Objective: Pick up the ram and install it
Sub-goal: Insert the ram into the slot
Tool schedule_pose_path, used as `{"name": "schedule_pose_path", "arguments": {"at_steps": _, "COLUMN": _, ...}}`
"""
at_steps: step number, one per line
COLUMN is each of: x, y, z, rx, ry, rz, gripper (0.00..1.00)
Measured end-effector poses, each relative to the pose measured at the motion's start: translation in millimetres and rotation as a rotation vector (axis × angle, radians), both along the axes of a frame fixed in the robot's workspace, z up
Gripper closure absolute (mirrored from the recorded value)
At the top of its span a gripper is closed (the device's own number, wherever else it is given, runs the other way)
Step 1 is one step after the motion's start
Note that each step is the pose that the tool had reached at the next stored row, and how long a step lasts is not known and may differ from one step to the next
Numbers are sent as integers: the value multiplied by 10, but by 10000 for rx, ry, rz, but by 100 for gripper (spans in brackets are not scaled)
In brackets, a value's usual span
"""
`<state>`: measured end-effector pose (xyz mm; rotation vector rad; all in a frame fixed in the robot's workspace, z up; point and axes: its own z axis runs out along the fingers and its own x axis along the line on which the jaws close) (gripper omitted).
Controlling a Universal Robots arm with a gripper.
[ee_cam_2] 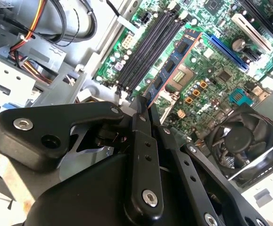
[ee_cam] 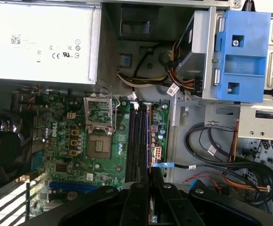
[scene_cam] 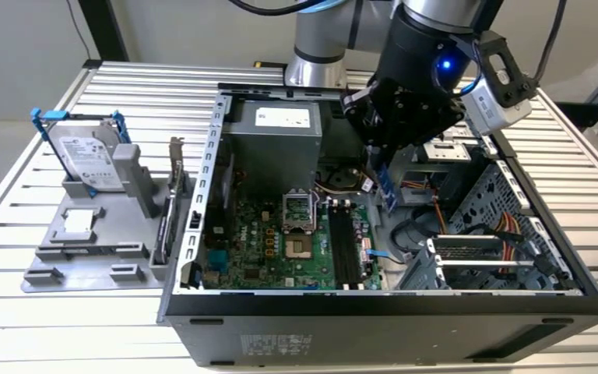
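one thin blue ram (ee_cam_2: 176, 61) stick with dark chips, pinched in the end effector (ee_cam_2: 145, 101) above the motherboard (ee_cam_2: 211, 70)

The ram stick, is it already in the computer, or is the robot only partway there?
Partway. The pick-up looks done: the gripper is shut on the ram, a bluish-green stick seen edge-on in the second wrist view, held above the open computer case. The long black motherboard slots appear unfilled, so the stick is not yet seated.
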<state>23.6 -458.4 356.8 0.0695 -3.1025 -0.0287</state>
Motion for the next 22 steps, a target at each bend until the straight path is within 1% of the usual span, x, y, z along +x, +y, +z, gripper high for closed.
{"name": "schedule_pose_path", "arguments": {"at_steps": 22, "x": 0, "y": 0, "z": -102, "rx": -52, "ry": 0, "rz": 0, "gripper": 100}}
